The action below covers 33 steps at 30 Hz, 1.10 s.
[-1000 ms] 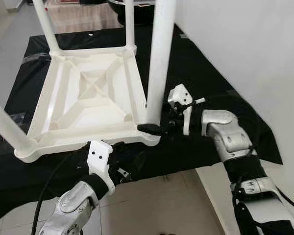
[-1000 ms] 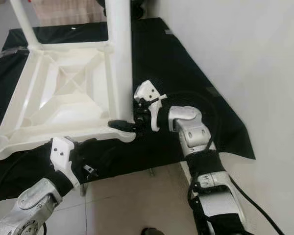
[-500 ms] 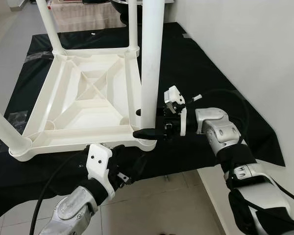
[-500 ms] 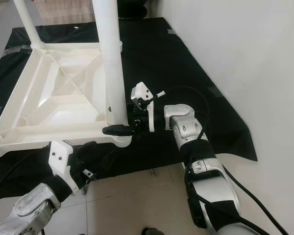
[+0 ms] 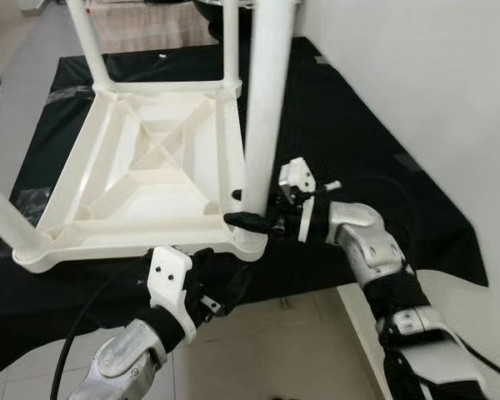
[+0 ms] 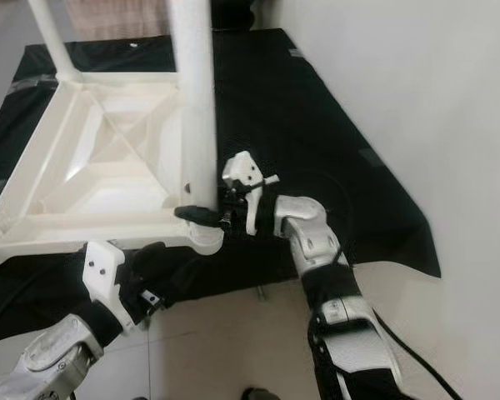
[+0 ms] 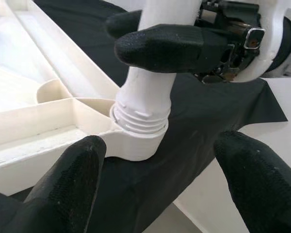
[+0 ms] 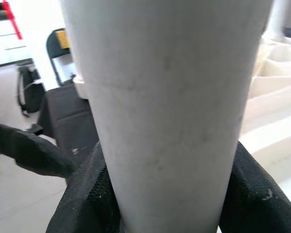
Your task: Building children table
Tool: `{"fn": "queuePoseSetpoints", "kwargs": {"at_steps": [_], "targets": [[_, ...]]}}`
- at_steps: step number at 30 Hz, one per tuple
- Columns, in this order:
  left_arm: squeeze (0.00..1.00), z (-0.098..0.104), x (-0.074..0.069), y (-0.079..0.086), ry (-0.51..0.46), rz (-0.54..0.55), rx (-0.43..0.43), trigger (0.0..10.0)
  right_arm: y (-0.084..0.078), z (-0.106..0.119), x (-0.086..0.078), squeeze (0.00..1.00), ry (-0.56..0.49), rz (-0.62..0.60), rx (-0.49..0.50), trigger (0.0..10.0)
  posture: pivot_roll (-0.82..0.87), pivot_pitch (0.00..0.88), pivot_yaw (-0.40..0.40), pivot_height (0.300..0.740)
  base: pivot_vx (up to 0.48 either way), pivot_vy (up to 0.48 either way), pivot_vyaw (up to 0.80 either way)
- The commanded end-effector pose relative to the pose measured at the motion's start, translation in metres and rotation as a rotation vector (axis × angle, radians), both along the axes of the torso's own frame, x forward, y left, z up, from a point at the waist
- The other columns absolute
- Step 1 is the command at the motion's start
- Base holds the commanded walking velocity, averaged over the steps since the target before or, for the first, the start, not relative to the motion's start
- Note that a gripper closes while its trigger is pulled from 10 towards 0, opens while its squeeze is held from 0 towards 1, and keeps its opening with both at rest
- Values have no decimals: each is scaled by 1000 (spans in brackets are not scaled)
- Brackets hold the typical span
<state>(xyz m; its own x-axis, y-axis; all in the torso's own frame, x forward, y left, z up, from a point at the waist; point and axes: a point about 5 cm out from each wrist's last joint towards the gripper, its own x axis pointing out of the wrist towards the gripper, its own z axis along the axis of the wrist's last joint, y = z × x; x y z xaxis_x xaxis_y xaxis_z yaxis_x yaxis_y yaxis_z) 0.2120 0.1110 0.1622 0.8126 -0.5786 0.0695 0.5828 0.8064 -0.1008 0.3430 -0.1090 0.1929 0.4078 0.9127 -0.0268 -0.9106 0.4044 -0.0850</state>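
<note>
No readable brand or label anywhere. White plastic table top [image 5: 142,179] lies upside down on black cloth [image 5: 350,125], ribbed underside up, smooth round legs. My right gripper [image 5: 252,218] is clamped on the near-right leg [image 5: 262,108] just above its threaded socket. My left gripper [image 7: 160,189] is spread wide, holding nothing, at the table's near edge below that corner. Floor is pale tile.

Upturned white children's table [image 5: 142,179] on black cloth [image 5: 342,133], right gripper [image 5: 248,218] clasping base of near leg [image 5: 267,108], left gripper [image 5: 221,279] at table's near edge, fingers hidden.
</note>
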Motion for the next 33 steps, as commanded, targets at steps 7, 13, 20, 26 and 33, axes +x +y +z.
{"fn": "queuePoseSetpoints", "kwargs": {"at_steps": [7,13,20,26,33], "targets": [[0,-5,4,8,52,25,-12,10000,-19,-30,-17,0,40,-766,-86,0,-11,183,-62,740,0,0,0],[0,14,17,38,-89,28,241,10000,10,-39,-44,0,103,-835,-33,0,-10,161,-43,740,0,0,0],[0,55,28,73,-236,-128,504,10000,12,-31,-35,0,89,-827,-57,0,0,139,-36,740,0,0,0],[0,49,25,86,-256,-222,718,10000,9,-22,-31,0,60,-887,-90,0,-5,137,-26,740,0,0,0],[0,48,26,88,-250,-226,731,10000,18,-10,-26,0,14,-659,-73,10000,-2,141,-31,740,0,0,0]]}}
